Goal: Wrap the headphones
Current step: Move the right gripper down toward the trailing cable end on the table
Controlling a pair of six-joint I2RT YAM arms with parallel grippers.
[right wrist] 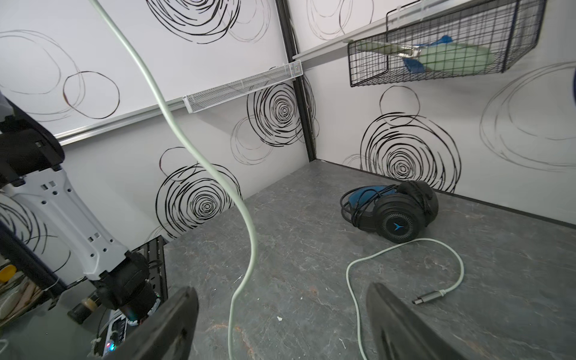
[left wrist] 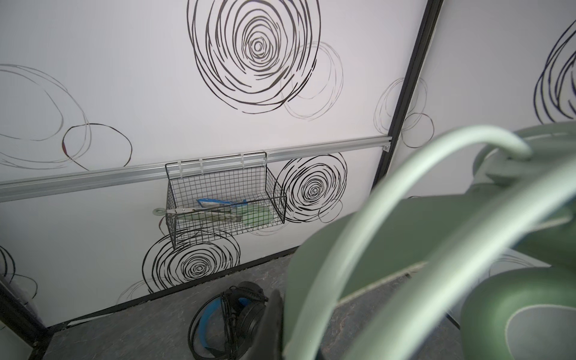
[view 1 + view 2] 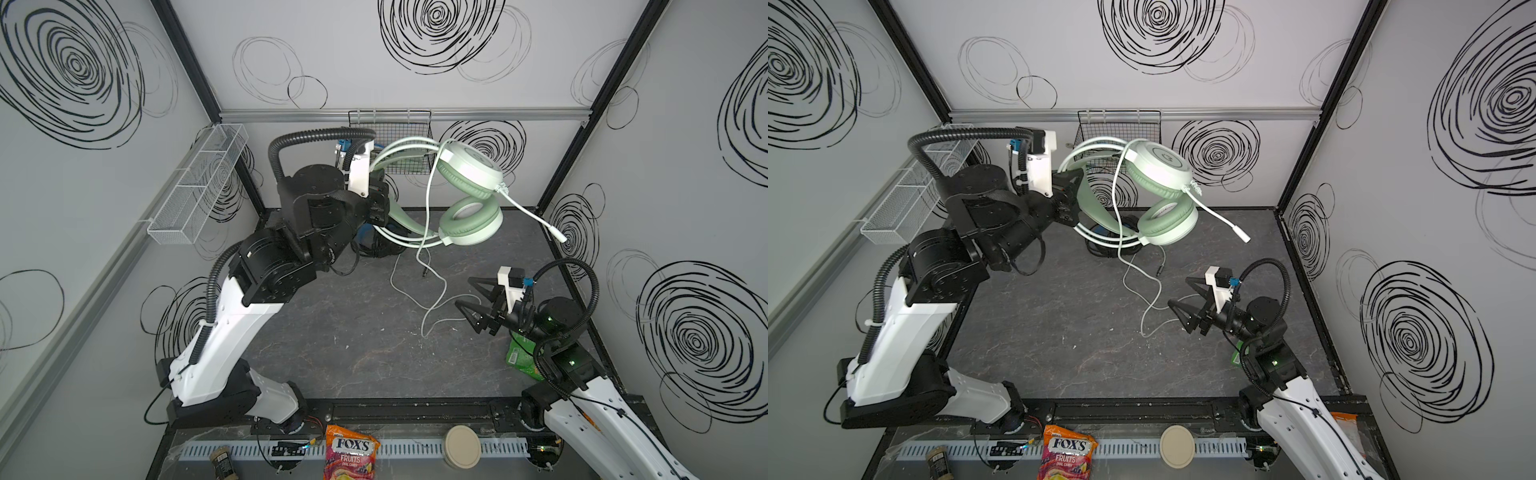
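Currently the mint-green headset (image 3: 471,166) is held up in the air, clear of the tabletop (image 3: 353,340), by the left gripper (image 3: 380,199), whose jaws are clamped on the padded headband. The two ear cups are seen one above the other in both top views, and the microphone boom (image 3: 532,216) is pointed out toward the right-hand wall. The pale cable (image 3: 432,286) is dropped from beside the upper ear cup, is carried down across the headband, and is laid in loose curves on the tabletop. Its metal plug (image 1: 427,299) is left lying flat on the surface, between the black headset (image 1: 396,215) and the right gripper (image 3: 463,291). The black headset is set on the tabletop close to the back wall, below the wire basket (image 2: 224,202). Its black cable is gathered in loops against the blue headband. The right gripper is kept well above the tabletop on the right side, with its jaws spread wide and nothing grasped. In the right wrist view a hanging run of the pale cable is seen passing between the two fingers (image 1: 174,324). Whether either finger is touched by it cannot be told.
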